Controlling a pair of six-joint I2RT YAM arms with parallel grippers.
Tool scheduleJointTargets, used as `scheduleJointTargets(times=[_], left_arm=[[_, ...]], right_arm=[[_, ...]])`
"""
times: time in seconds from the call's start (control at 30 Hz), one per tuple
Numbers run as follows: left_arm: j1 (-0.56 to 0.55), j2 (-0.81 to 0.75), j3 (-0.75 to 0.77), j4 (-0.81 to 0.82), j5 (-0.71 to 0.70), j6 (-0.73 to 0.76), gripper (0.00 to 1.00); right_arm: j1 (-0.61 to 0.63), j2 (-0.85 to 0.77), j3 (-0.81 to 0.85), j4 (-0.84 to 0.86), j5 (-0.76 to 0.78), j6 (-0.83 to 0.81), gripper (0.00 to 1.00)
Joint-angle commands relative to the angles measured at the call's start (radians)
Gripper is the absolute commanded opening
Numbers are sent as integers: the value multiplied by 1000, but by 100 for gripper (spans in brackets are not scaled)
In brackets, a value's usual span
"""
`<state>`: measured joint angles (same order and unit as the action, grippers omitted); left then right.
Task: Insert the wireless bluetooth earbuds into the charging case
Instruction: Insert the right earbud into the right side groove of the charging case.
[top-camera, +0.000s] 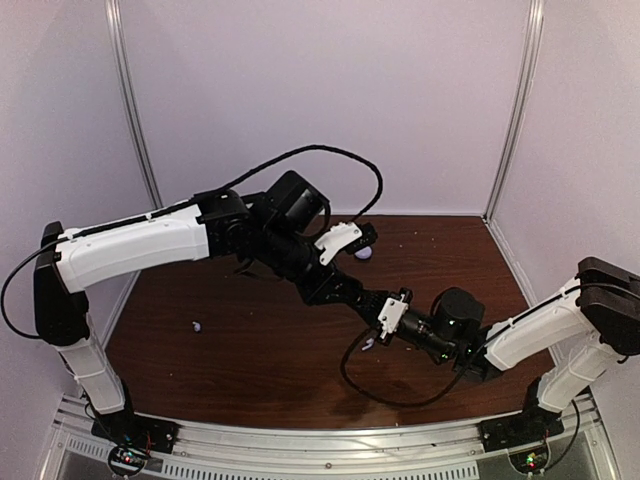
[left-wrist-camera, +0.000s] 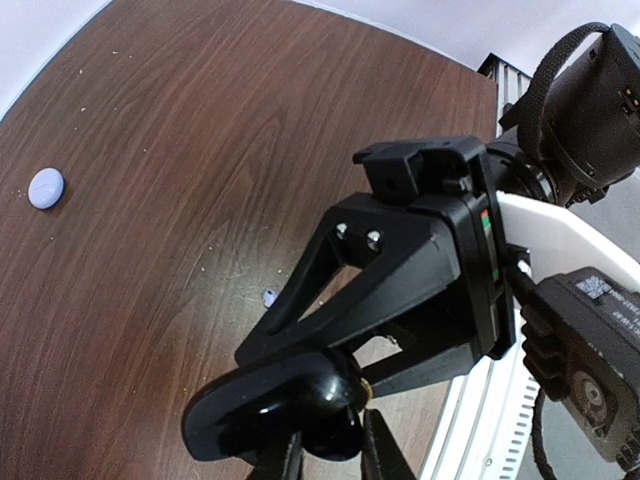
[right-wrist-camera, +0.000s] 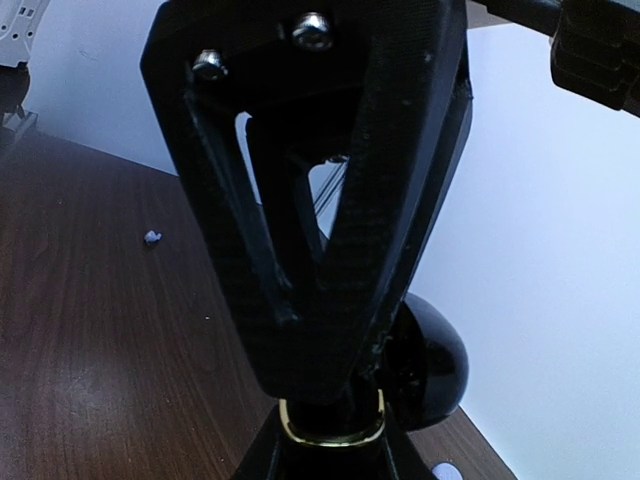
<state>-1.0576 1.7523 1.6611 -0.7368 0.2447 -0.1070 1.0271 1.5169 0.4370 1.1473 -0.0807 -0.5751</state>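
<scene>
Meeting mid-table, right pincer closed, left pincer nearly closed — charging case clearest from left wrist.

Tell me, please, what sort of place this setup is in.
Probably a robotics lab test cell, not a home: a dark wooden table boxed in by plain white panels on metal frame posts, with the left arm and right arm bolted to a rail at its near edge.

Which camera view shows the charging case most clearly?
The left wrist view: the charging case lies whole and unobstructed on the table. The top view shows it only as a small lavender spot close against the left arm. In the right wrist view, a pale sliver at the bottom edge may be it; I cannot tell.
</scene>
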Motion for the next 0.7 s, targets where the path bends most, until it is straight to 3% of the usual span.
scheduleJointTargets(times=[0.0,0.27,0.67], left_arm=[[-2,18,26,-6,-38,3,22],[-2,12,41,-10,-41,1,33],[-2,-23,56,-18,-79,-14,35]], right_arm=[[19,-11,7,102,-28,54,0],[18,-15,-3,127,-28,82,0],[17,-15,-39,168,-31,121,0]])
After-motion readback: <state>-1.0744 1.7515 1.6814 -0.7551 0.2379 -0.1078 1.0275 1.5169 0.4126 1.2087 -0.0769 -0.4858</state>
